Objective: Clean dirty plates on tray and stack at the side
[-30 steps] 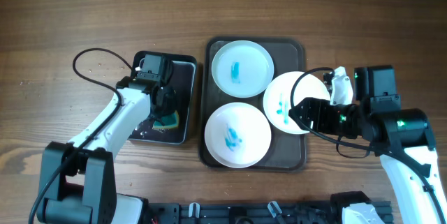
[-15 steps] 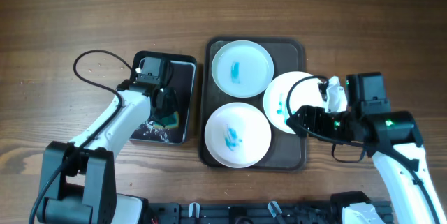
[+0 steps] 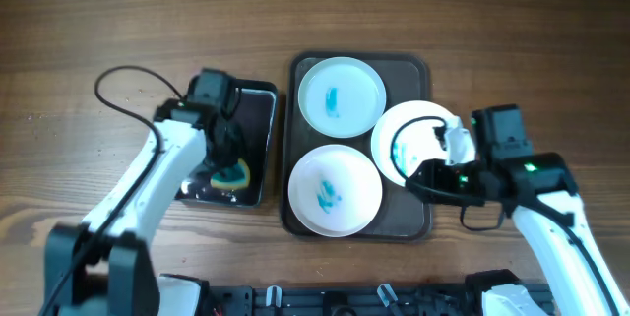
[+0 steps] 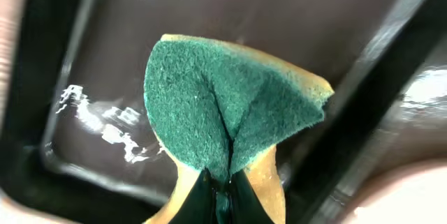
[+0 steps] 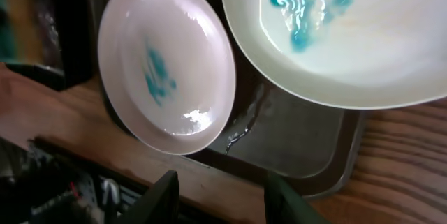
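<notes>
Looking down from overhead, the brown tray [image 3: 415, 68] sits mid-desk [image 3: 118, 21] with three plates. The far plate [image 3: 341, 97] and the near plate [image 3: 335, 190] lie inside it, each smeared blue in the middle. The third plate [image 3: 418, 124] lies across the tray's right rim, also blue. The right gripper [image 3: 418, 173] hangs over that plate's near edge. Out left, the left gripper [image 3: 228, 158] is up over the black tray [image 3: 258, 90], lifting the sponge [image 3: 236, 173].

Over to the left wrist: the sponge [image 4: 223, 105] is folded green side up, and the left gripper [image 4: 218, 199] is pressed together, pinching its lower edge above the wet black tray [image 4: 293, 15].

Now the right wrist: the right gripper [image 5: 225, 199] has its fingers spread with nothing between them. Beyond them are the near plate [image 5: 164, 63], the third plate [image 5: 349, 35] overhanging the tray [image 5: 293, 140], and bare desk [image 5: 405, 168].
</notes>
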`<action>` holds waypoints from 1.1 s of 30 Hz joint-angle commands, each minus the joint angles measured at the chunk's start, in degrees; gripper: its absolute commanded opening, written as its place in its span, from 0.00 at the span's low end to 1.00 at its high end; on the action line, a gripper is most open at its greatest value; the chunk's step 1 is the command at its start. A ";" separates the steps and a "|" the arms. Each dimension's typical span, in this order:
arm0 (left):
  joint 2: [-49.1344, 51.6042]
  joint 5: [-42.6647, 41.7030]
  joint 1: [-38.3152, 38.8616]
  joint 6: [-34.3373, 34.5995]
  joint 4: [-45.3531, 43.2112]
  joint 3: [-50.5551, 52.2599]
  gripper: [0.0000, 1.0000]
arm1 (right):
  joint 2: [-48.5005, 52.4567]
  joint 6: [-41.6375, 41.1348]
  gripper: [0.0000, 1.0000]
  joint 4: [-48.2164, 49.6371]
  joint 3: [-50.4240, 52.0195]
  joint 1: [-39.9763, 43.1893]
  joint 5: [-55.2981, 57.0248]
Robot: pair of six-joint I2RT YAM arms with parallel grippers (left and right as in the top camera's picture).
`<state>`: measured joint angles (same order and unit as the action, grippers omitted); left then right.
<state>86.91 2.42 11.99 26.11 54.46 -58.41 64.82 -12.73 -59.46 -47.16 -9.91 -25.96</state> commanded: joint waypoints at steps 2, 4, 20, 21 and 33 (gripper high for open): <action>-6.99 -6.80 -0.11 -0.44 3.30 -6.56 0.04 | 8.15 -1.86 0.40 3.67 0.42 -6.32 4.83; -8.61 -10.14 -0.11 -0.44 3.69 -6.56 0.04 | 11.72 -3.10 0.42 6.93 0.42 -8.00 5.29; -9.25 -13.25 5.55 -0.15 3.32 -6.51 0.04 | 28.04 -9.38 0.19 25.18 3.58 -14.10 6.51; -8.79 -13.27 5.92 0.09 3.19 -6.51 0.04 | 28.04 -11.04 0.18 25.44 3.74 -14.71 7.96; -7.19 -13.27 7.28 -0.26 3.21 -6.51 0.04 | 19.06 -12.48 0.30 21.88 3.02 -15.56 9.94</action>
<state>79.66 -11.42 19.03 26.02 57.89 -64.47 89.73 -24.45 -36.69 -44.16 -25.06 -17.69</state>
